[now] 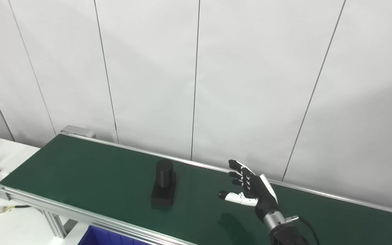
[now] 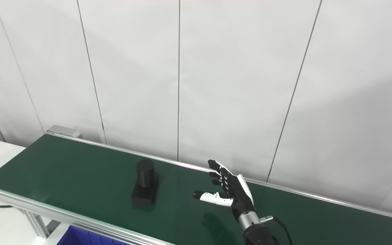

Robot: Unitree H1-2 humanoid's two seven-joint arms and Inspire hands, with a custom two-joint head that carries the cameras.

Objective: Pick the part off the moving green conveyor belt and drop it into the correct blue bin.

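The black part [image 1: 163, 185], a cylinder upright on a block, is shown on the green conveyor belt [image 1: 80, 170], well to the left of the right hand [image 1: 250, 190], which is held spread and empty.

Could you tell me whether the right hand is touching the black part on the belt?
Apart. The left eye view shows bare green belt between the open right hand and the part.

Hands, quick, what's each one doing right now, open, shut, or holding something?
Right hand: open, holding nothing, above the belt, apart from the black part.
Left hand: not in view.
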